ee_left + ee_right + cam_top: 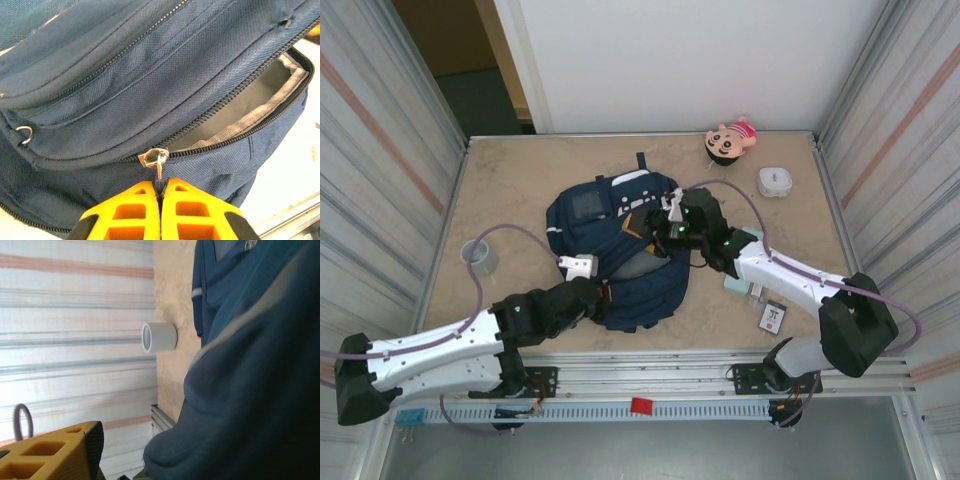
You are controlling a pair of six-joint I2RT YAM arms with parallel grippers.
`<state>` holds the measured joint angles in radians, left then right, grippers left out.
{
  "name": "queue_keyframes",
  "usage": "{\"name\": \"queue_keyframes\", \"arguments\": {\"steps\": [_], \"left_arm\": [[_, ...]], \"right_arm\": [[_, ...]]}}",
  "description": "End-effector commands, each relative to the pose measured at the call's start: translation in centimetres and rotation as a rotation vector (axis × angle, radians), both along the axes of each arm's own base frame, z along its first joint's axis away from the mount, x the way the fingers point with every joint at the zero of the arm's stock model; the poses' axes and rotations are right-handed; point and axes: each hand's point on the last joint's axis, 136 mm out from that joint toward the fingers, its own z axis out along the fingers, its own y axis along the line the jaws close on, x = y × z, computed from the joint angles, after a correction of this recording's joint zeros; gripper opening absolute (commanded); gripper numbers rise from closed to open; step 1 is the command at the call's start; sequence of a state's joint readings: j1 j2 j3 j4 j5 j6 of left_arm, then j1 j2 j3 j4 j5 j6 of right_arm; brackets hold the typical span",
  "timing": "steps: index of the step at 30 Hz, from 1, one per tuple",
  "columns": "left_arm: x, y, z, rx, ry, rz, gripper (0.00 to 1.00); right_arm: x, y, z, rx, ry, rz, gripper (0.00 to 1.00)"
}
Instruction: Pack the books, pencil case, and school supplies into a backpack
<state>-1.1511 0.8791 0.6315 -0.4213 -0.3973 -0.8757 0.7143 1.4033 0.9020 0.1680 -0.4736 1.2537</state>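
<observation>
- While the backpack [650,300] lies mid-table w/ its main zip part open, grey lining showing, the job now looks like widening that mouth.
- Over its upper flap, right tool [672,222] sits by the opening; it's part open, not clamped. Best it pins fabric so the bag won't drag.
- Next, pencil case [739,284] waits just right of the bag, under the right arm; b&w packet [773,317] nearby.
- Smallest: left tool [161,186] pinched tight on the zip pull [154,157]. Draw along the track, not upward, or the tab slips.
</observation>
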Motion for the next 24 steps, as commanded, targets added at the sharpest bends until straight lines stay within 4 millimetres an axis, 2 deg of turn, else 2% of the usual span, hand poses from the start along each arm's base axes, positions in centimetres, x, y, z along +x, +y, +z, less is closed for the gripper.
{"name": "queue_keyframes", "arguments": {"steps": [1, 3, 7, 9, 11, 16, 20, 22, 24], "left_arm": [[1.3, -1.6, 3.7, -0.072, -0.101, -0.017, 0.00], [1.3, -1.7, 3.6, -0.073, -0.098, -0.018, 0.00], [1.3, -1.0, 3.2, -0.067, -0.087, 0.011, 0.00], [1.3, 0.0, 2.7, -0.043, -0.076, 0.040, 0.00], [1.2, 0.8, 2.1, -0.014, -0.070, 0.047, 0.00], [1.0, 2.8, 0.7, 0.026, -0.070, 0.062, 0.00], [1.2, 3.4, 0.7, 0.006, -0.089, 0.066, 0.00], [1.3, 3.1, 1.2, -0.007, -0.110, 0.049, 0.00], [1.4, 2.6, 1.8, -0.020, -0.126, 0.032, 0.00]], "right_arm": [[-0.4, 0.9, 0.6, 0.035, -0.006, -0.040, 0.60], [-0.5, 1.4, 0.3, 0.034, -0.005, -0.030, 0.52], [-0.6, 1.5, 0.1, 0.008, -0.016, -0.009, 0.18], [-0.4, 1.0, 0.9, 0.000, -0.046, 0.014, 0.09], [0.1, -0.2, 2.0, -0.009, -0.071, 0.027, 0.05], [1.3, -3.2, 5.0, -0.007, -0.111, 0.132, 0.05], [1.8, -4.3, 5.8, 0.021, -0.082, 0.194, 0.10], [2.1, -4.3, 5.8, 0.020, -0.076, 0.179, 0.17], [2.2, -4.0, 5.5, 0.017, -0.062, 0.140, 0.41]]}}
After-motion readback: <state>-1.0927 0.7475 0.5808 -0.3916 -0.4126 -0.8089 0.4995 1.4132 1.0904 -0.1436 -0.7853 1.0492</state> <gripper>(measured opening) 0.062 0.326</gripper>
